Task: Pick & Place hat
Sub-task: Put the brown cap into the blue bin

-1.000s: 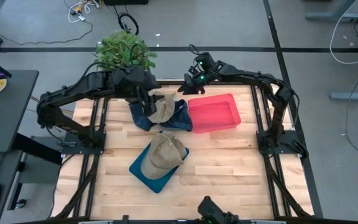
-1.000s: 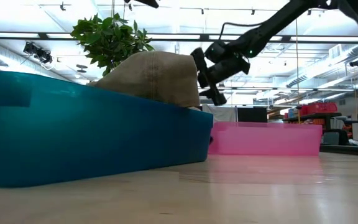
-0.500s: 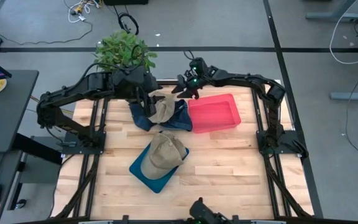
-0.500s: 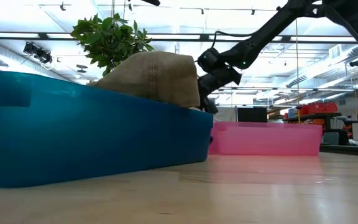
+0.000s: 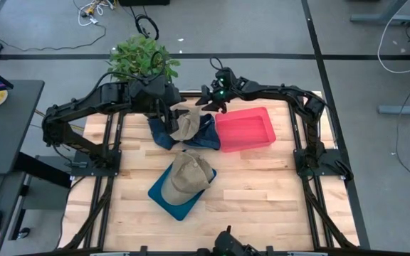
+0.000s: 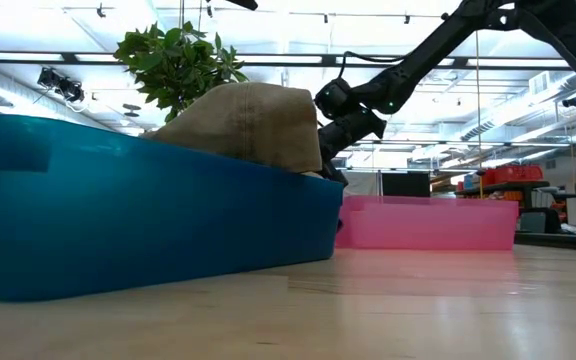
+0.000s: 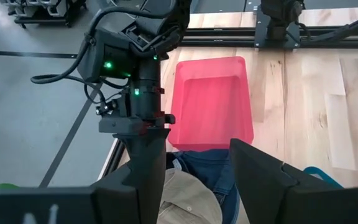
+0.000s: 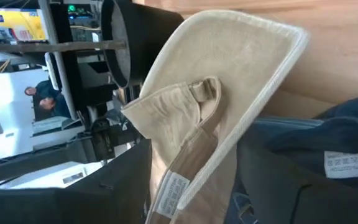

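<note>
A tan cap (image 5: 185,121) lies on a navy cloth heap (image 5: 199,139) at the table's far side. The right wrist view shows the cap (image 8: 229,93) with its inside and label up. My right gripper (image 5: 206,102) is open at the cap's far right edge, with the sweatband (image 8: 185,168) between its fingers. My left gripper (image 5: 166,114) hovers open over the cap's left side (image 7: 188,202). A second tan hat (image 5: 189,174) rests in a teal bin (image 5: 164,198) nearer the front. My right gripper (image 8: 191,186) comes slanting down from the far right, one finger on each side of the tan cap's sweatband edge (image 8: 173,180). I cannot tell whether the fingers touch it. The cap still lies on the navy cloth (image 8: 328,143).
A pink bin (image 5: 242,112) stands right of the navy heap, close to my right gripper. A potted plant (image 5: 141,57) sits behind my left arm at the far edge. The teal bin (image 6: 118,210) fills the near left of the low view. Bare wood lies at front right.
My right gripper has moved from above the pink bin's far edge toward the table's left and down, reaching the tan cap's far right edge. The cap, the heap and both bins have stayed in place.
</note>
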Controlling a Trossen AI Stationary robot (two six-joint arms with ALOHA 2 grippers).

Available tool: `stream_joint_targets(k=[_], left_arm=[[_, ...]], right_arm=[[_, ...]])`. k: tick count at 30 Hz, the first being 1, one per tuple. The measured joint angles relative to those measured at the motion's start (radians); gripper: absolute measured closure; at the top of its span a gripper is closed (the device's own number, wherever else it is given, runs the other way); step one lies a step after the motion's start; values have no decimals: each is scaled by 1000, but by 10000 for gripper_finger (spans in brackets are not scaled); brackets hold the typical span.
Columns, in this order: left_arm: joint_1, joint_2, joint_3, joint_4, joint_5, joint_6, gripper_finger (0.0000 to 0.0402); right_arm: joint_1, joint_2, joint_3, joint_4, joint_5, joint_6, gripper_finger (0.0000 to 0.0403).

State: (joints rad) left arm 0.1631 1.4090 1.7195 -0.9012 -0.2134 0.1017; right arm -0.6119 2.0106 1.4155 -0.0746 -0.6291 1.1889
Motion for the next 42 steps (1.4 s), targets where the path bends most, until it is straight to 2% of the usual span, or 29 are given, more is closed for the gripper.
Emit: stream_joint_targets(k=[8,14,19,25,29,35,42], left_arm=[[0,0,0,0,0,-1,220],[0,0,0,0,0,-3,220],[0,0,0,0,32,-4,220],[0,0,0,0,34,-3,220],[0,0,0,-2,34,-3,220],[0,0,0,-2,34,15,220],[2,0,0,-2,34,22,220]], right_arm=[[26,0,0,-1,14,0,194],[49,0,0,1,80,-4,222],[56,0,0,4,122,-42,279],[56,0,0,19,138,-114,385],[56,-4,0,76,102,-127,386],[51,-50,0,67,93,-158,396],[30,-157,0,-69,90,-266,400]])
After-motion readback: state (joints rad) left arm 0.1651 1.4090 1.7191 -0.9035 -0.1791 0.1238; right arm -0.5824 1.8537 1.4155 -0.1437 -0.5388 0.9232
